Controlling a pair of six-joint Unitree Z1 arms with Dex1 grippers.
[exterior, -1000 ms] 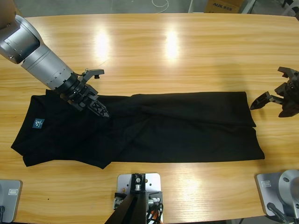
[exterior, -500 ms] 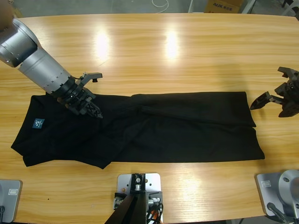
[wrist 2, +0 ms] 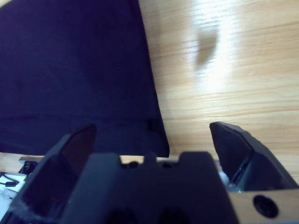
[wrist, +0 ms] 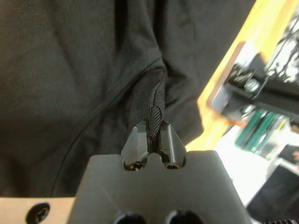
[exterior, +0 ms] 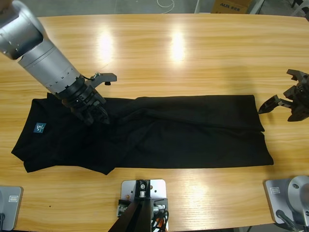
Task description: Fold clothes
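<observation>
The black polo shirt (exterior: pixel 183 133) lies lengthwise along the table's front half, its collar end with the teal neck label (exterior: pixel 39 128) at the left and its hem at the right. My left gripper (exterior: pixel 98 117) points down onto the shirt near the collar end. In the left wrist view this gripper (wrist: pixel 153 135) is shut on a pinched ridge of the black fabric (wrist: pixel 156 100). My right gripper (exterior: pixel 279 106) hovers over bare wood just past the hem, jaws spread wide. The right wrist view shows the hem corner (wrist 2: pixel 156 133) between those open jaws.
The wooden table (exterior: pixel 193 63) stretches bare behind the shirt. A cardboard box (exterior: pixel 231 6) and a white cable (exterior: pixel 165 5) sit beyond the table's far edge.
My left gripper has pulled back a little toward the collar end and tilted more steeply down onto the shirt, still pinching fabric. The right gripper has stayed put.
</observation>
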